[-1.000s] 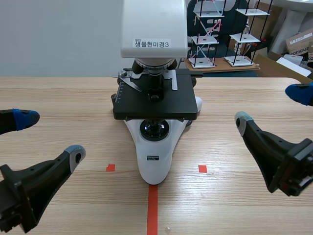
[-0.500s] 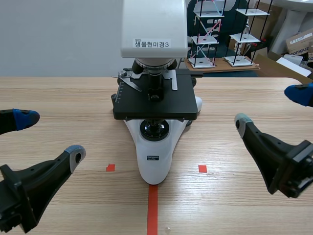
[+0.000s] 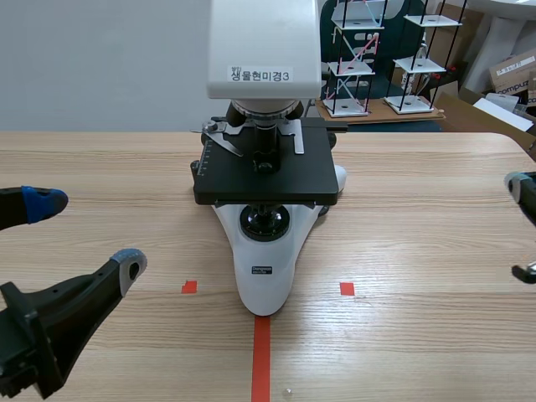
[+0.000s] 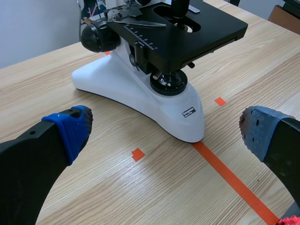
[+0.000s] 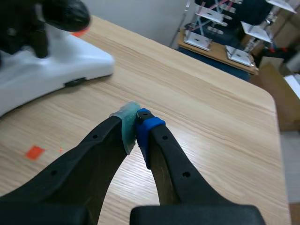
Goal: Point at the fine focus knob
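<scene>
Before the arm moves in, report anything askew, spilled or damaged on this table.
Nothing stands out. The microscope stands upright on the table, flat on its white base, with no spill or breakage visible. The left gripper is open, and the right gripper is shut on nothing.

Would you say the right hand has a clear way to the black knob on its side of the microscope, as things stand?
Probably yes: the right hand is shut to a point, and only bare table seems to lie between it and the knob.

Pale wall (image 3: 100, 67), wooden table (image 3: 419, 243), cardboard boxes (image 3: 512, 71)
</scene>
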Controlling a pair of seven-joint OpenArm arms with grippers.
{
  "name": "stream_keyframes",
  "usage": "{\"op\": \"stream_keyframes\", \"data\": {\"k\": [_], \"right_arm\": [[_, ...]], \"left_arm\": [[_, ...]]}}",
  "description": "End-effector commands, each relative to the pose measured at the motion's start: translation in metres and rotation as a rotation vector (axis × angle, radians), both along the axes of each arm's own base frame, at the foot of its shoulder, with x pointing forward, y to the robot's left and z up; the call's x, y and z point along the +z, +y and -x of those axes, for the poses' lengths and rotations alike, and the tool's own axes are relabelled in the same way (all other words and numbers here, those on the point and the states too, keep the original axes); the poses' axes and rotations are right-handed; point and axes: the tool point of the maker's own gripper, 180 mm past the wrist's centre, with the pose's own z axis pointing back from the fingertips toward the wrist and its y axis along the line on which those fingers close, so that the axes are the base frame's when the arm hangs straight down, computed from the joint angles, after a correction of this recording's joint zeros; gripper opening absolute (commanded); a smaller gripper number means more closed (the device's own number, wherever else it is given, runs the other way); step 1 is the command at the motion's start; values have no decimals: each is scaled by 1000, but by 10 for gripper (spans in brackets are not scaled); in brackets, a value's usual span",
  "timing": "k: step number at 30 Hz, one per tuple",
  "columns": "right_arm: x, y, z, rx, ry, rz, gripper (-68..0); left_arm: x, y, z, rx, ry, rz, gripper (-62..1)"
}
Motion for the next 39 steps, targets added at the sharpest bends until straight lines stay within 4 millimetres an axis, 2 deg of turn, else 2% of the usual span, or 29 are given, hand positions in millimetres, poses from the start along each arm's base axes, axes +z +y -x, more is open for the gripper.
{"op": "stream_keyframes", "data": {"k": [1, 8, 11, 15, 20, 26, 39], "right_arm": [[9, -18, -7, -18, -46, -21, -662], [-3, -77, -22, -29, -55, -89, -669], [4, -101, -31, -44, -106, -127, -669], [17, -113, -46, -10, -152, -137, -669], [28, -103, -70, 58, -183, -104, -669], [30, -79, -98, 123, -186, -119, -669], [8, -28, -140, 205, -176, -171, -669]], "left_arm": [[10, -5, 0, -9, -28, 26, 14], [10, -5, 0, -9, -28, 26, 14], [10, -5, 0, -9, -28, 25, 14], [10, -5, 0, -9, -28, 26, 14], [10, -5, 0, -9, -28, 25, 14], [10, -5, 0, -9, -28, 25, 14], [10, -5, 0, -9, -28, 25, 14]]}}
